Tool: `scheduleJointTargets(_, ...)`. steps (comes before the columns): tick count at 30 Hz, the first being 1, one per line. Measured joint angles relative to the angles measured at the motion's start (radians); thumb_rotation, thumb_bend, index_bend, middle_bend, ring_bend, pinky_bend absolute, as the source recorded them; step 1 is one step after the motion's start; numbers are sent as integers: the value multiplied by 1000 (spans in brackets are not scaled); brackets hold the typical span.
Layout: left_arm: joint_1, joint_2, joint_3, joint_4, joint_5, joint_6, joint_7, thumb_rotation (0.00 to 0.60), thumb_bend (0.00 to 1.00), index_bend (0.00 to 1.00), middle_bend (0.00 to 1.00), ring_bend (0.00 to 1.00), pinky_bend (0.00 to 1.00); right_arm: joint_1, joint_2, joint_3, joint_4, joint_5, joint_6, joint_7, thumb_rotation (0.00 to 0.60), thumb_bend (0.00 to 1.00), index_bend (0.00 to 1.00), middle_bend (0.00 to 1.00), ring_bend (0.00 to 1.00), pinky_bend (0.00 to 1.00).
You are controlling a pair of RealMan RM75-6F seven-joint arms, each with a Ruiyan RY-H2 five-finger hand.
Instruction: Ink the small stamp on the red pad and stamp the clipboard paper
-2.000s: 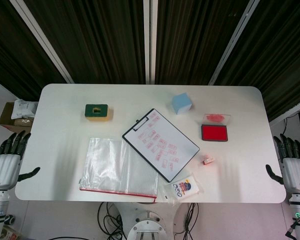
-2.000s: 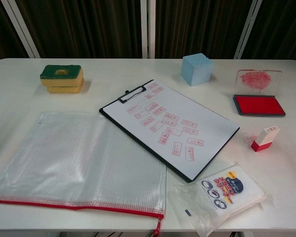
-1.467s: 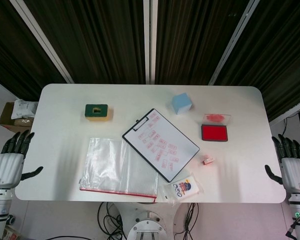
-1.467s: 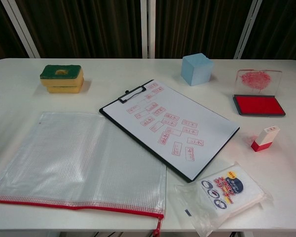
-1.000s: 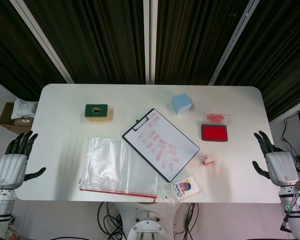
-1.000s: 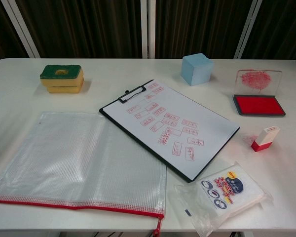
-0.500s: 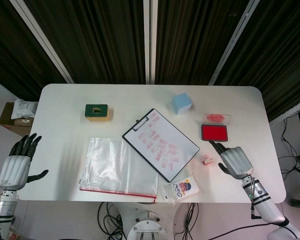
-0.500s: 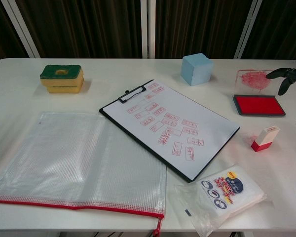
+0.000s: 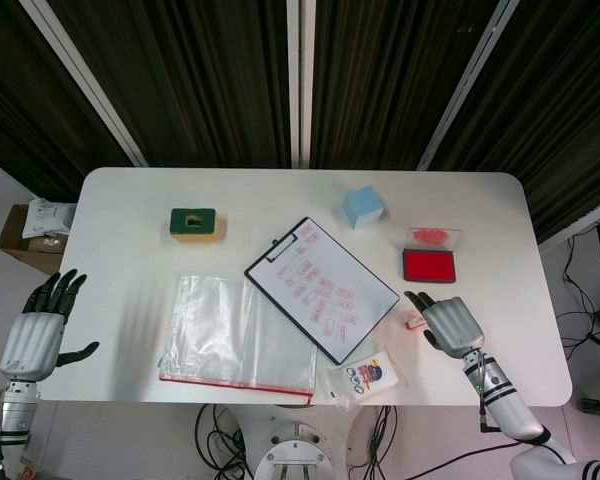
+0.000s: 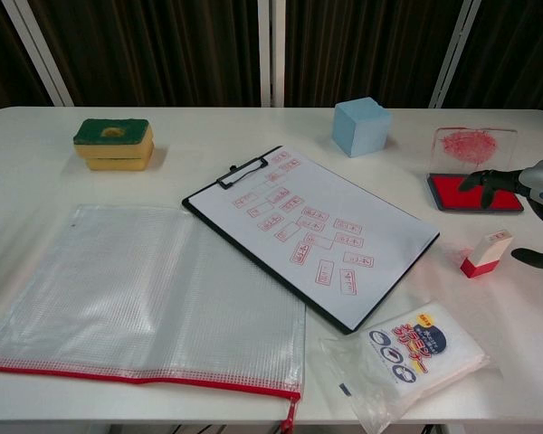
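The small stamp [image 10: 486, 253], white with a red base, lies on the table just right of the clipboard [image 10: 253, 249]. The clipboard's paper [image 9: 321, 287] bears several red stamp marks. Behind the stamp sits the open red ink pad [image 10: 471, 193] with its clear lid [image 10: 473, 147] standing up. My right hand [image 9: 450, 323] hovers open right beside the stamp [image 9: 415, 321]. In the chest view its fingers [image 10: 490, 178] reach over the pad's right end and its thumb [image 10: 536, 259] is right of the stamp, not touching it. Off the table's left edge my left hand [image 9: 35, 333] hangs open.
A blue cube [image 10: 361, 127] stands behind the clipboard. A green-topped yellow sponge [image 10: 114, 143] sits far left. A clear mesh zip pouch [image 10: 145, 294] lies front left, and a wipes packet [image 10: 407, 351] lies in front of the clipboard. A cardboard box [image 9: 32, 232] is beside the table.
My right hand has come in from beyond the table's right edge to just beside the stamp. My left hand has drifted slightly. Nothing on the table has moved.
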Motion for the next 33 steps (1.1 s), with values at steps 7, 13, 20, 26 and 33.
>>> scheduleJointTargets(7,-1,2,0,3,1,-2,-7,565,93,66,44,30,147,11,-21,-11,27,23,-17,-16,600,234,238,273,673,925)
scheduleJointTargets(13,-4,-3,2,15,5,-7,-20,569,93,77,44,30,147,12,-50,-14,66,28,-9,4,600,236,297,320,689,929)
scheduleJointTargets(20,-5,0,3,18,12,-2,-26,569,93,79,45,30,147,12,-95,-14,123,24,20,22,600,247,337,381,690,932)
scheduleJointTargets(26,-7,1,4,13,6,-11,-20,568,92,79,45,30,147,17,-110,-20,143,13,26,46,600,255,366,386,690,932)
scheduleJointTargets(33,-6,1,4,16,0,-13,-21,573,93,79,45,29,147,20,-126,-30,167,19,16,40,600,257,381,391,690,932)
